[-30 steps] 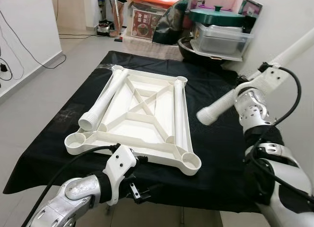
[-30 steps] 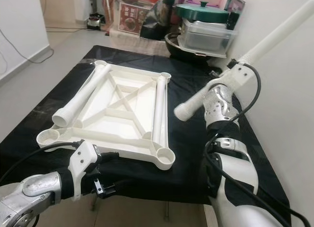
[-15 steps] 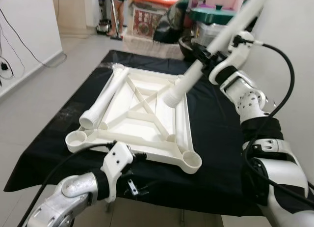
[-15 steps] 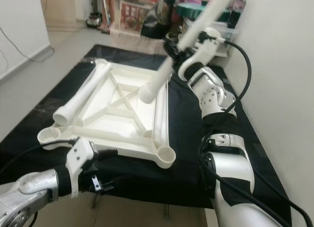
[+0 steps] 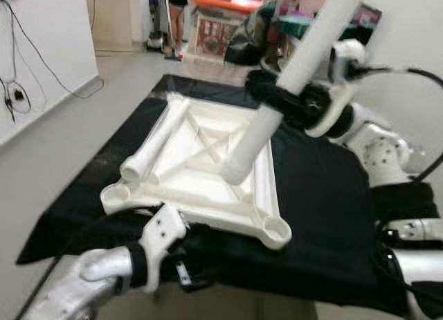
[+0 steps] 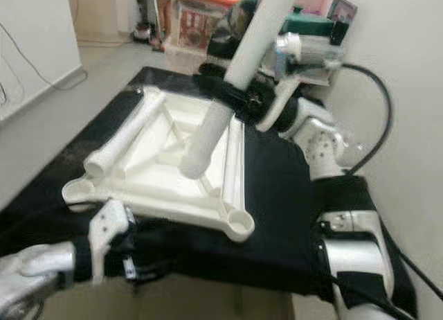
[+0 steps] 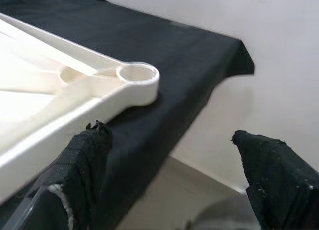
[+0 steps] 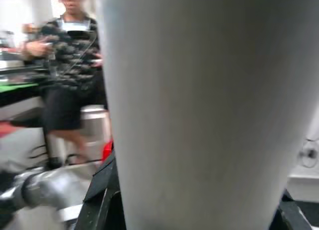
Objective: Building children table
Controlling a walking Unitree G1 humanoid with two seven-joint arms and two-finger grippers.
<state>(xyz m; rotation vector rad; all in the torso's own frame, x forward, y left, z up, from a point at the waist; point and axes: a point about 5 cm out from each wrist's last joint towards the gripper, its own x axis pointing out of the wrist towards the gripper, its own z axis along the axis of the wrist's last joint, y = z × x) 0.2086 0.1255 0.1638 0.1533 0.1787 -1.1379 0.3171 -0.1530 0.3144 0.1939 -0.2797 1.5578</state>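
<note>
The white table frame [image 5: 201,174] lies upside down and flat on the black cloth [image 5: 318,195] covering a low stand, its round leg sockets facing up at the corners; the near right socket [image 5: 276,230] sits close to the cloth's front edge. Two white tubular legs lie loose on the frame: the left leg [image 5: 154,148] rests along the frame's left side and the right leg [image 6: 234,169] along its right rail. A third leg, the raised leg [image 5: 277,105], is held tilted above the frame, its open lower end hanging over the frame's right half and not seated in any socket. The right gripper [image 5: 280,104] is clenched around the middle of this raised leg, black fingers wrapping the tube; in the right wrist view the raised leg runs close before the camera. The left gripper [image 7: 169,165] hangs at the front edge of the cloth, just below the frame's near side, fingers spread apart and grasping nothing; one finger [image 7: 82,160] lies just beside the frame's rim, though contact cannot be confirmed. Behind the stand are stacked storage boxes [image 6: 208,19] and household clutter. A person in dark patterned clothing [image 8: 70,56] shows in the right wrist view. The eye views are slightly blurred.
</note>
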